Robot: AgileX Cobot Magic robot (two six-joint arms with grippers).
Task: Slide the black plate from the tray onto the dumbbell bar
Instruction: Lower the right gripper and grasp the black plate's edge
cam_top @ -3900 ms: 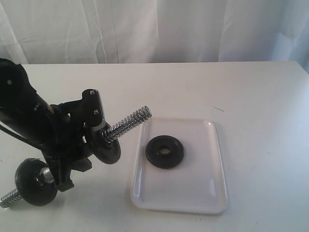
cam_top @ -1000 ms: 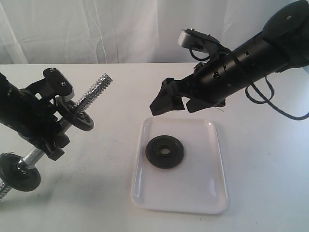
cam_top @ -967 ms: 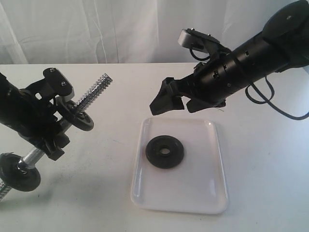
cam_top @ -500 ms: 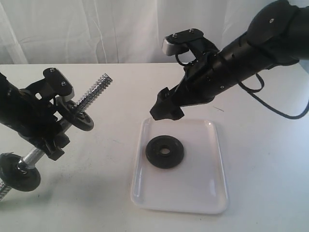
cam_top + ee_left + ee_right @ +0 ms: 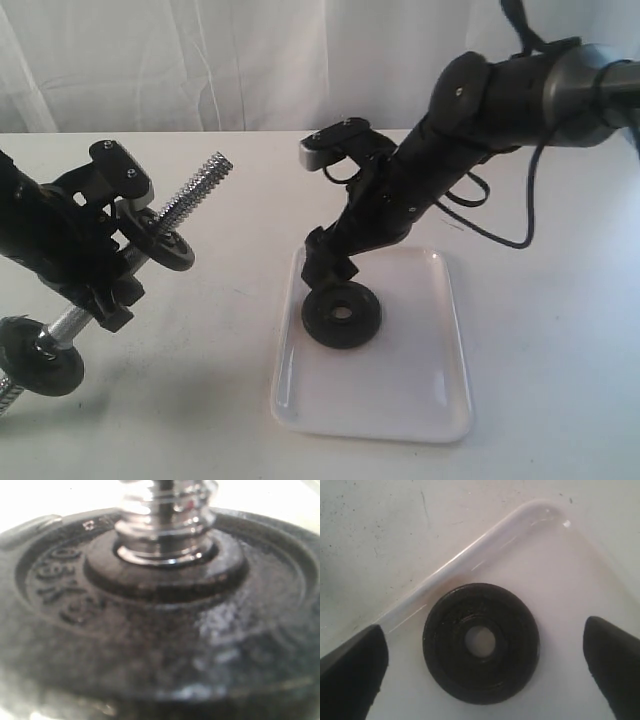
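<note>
A: Exterior view first; left gripper (image 5: 100, 250) clamped round the dumbbell bar (image 5: 195, 195), tilting it up with the threaded end bare and aimed roughly toward the tray (image 5: 400, 400); looks like a target held ready for threading.

B: Agreed; carries one mounted disc (image 5: 160, 242) just behind that thread and an end disc (image 5: 40, 358) low down by the table (image 5: 560, 380); and on the right?

A: Right gripper (image 5: 326, 268) pitched steeply down over the far part of the tray, tips at the far edge of the black plate (image 5: 341, 315); still well above it, not touching; plate lying flat in the tray, hole up, not lifted yet.

B: Left wrist view now; nothing but the mounted disc (image 5: 150, 645) filling the view, dumbbell bar (image 5: 165, 520) rising through its centre; no fingers visible here, so that grip is read from outside only.

A: Right wrist view; black plate (image 5: 481, 642) sitting squarely between the two fingers (image 5: 352, 670); spread wide, one each side, well clear of its edge; holding nothing.

B: Lying close beside the rim of the tray (image 5: 470, 555) too; could crowd one finger on closing; probably calls for a careful squeeze across the plate.
</note>
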